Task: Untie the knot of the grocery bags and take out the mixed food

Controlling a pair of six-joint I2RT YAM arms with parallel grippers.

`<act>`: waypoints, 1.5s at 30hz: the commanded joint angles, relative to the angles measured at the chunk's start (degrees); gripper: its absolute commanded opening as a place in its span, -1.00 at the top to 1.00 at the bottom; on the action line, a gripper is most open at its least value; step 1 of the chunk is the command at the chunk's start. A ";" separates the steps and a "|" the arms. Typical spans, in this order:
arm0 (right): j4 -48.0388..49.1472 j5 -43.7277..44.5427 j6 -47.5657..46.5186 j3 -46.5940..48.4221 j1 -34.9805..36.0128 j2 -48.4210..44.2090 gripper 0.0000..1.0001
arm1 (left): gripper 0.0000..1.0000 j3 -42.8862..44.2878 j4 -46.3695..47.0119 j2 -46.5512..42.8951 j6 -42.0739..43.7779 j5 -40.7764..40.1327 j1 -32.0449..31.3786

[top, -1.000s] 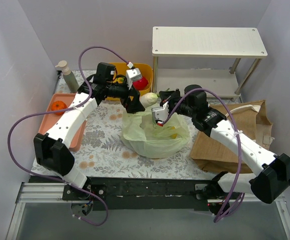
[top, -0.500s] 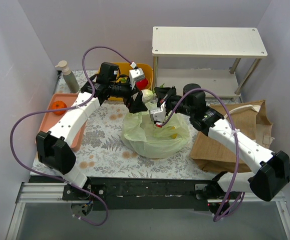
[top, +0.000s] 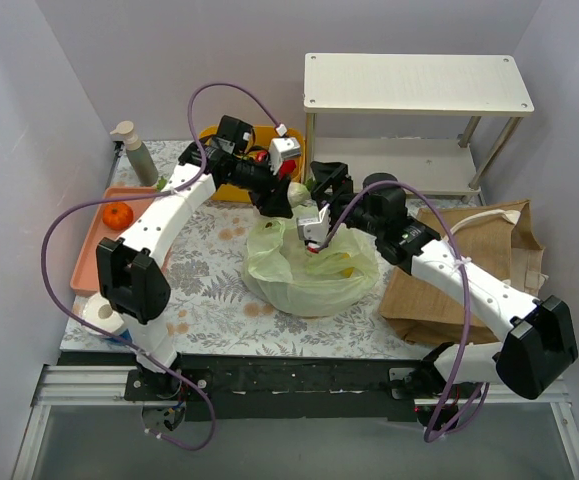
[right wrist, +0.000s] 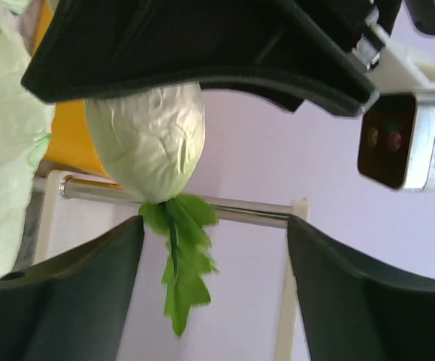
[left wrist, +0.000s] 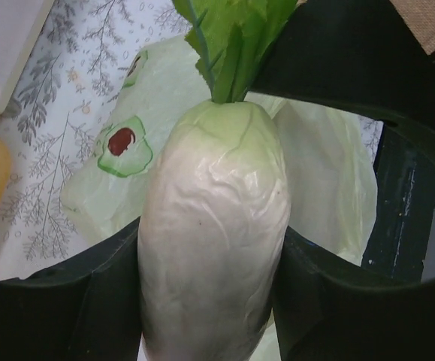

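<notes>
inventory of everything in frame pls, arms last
white radish: 1, white with green leaves, above the green bag
green bag: 1, pale green, table centre
brown tote: 1, brown with a white handle, right side
tangerine: 1, orange, on the tray
red fruit: 1, red, in the yellow bin, partly hidden
tray: 1, pink, left edge
yellow bin: 1, yellow, behind the left arm
soap bottle: 1, grey-green, back left
shelf: 1, white, back right
left gripper: clamped on the radish
right gripper: open around the leaves
</notes>
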 commanded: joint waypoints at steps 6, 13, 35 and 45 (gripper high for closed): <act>-10.48 6.02 26.24 -1.17 -2.25 -9.79 -0.97 | 1.00 -17.43 12.24 -21.31 -13.48 -24.81 15.57; -16.22 5.85 40.24 -0.04 -2.25 -10.60 -0.97 | 1.00 -27.65 22.38 -21.00 -12.79 -48.57 28.73; -20.01 4.09 43.86 2.78 -2.25 -8.91 -0.97 | 0.75 -20.53 31.96 8.38 -10.86 -55.77 37.21; -18.95 3.65 43.86 1.99 -2.25 -8.65 -0.97 | -0.65 -25.54 29.85 2.50 -13.84 -55.08 37.47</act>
